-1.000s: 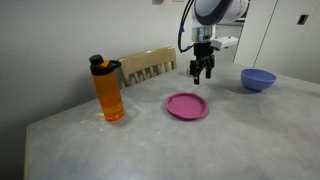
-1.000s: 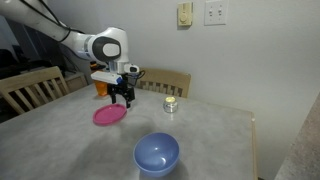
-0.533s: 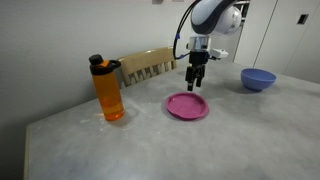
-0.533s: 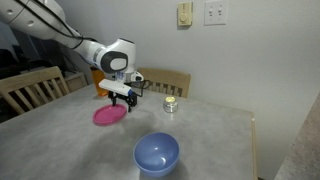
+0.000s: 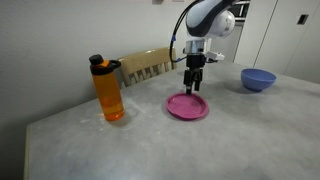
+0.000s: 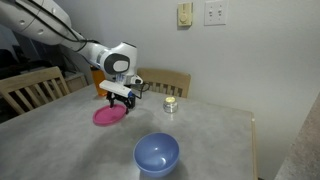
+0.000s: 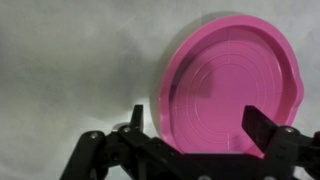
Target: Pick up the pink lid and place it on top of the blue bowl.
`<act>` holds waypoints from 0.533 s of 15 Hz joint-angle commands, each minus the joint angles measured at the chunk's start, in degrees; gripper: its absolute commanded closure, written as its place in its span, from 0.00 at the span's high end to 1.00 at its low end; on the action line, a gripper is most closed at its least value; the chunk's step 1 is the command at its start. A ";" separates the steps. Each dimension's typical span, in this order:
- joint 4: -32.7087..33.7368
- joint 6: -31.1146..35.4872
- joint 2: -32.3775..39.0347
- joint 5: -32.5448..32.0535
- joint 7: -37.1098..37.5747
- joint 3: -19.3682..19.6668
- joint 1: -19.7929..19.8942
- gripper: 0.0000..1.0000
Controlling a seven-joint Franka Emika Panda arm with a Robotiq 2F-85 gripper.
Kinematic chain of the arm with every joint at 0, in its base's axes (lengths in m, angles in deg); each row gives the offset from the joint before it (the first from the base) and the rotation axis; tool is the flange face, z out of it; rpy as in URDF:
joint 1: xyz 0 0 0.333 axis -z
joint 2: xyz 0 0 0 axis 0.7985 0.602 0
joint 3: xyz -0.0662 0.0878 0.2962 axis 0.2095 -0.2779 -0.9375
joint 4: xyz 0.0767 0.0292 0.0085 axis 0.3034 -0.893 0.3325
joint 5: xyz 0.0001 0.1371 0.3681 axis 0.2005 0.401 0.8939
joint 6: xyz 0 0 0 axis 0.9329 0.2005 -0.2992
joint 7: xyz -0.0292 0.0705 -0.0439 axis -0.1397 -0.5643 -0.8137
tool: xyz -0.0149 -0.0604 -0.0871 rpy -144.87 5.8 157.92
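Note:
The pink lid (image 5: 187, 106) lies flat on the grey table, also seen in an exterior view (image 6: 109, 115) and filling the right of the wrist view (image 7: 230, 85). My gripper (image 5: 193, 86) hangs open just above its far edge, shown too in an exterior view (image 6: 122, 101). In the wrist view the gripper (image 7: 200, 125) has its jaws spread wide over the lid's near rim, holding nothing. The blue bowl (image 5: 258, 79) stands apart at the table's far end, near the front in an exterior view (image 6: 157, 153).
An orange bottle (image 5: 108, 89) with a black cap stands beside the lid's side of the table. A small silver lidded jar (image 6: 171, 104) sits near the wall. Wooden chairs (image 5: 148, 65) stand behind the table edge.
The gripper has moved from beside the lid to over its edge and come lower. The lid and bowl have not moved.

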 commanded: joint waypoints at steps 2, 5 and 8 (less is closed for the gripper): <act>6.31 -5.50 3.32 -0.26 -0.24 -0.01 0.01 0.93; 9.82 -8.22 5.55 -0.53 -0.06 0.23 -0.14 0.90; 12.98 -10.48 7.74 -0.78 0.22 0.40 -0.35 0.90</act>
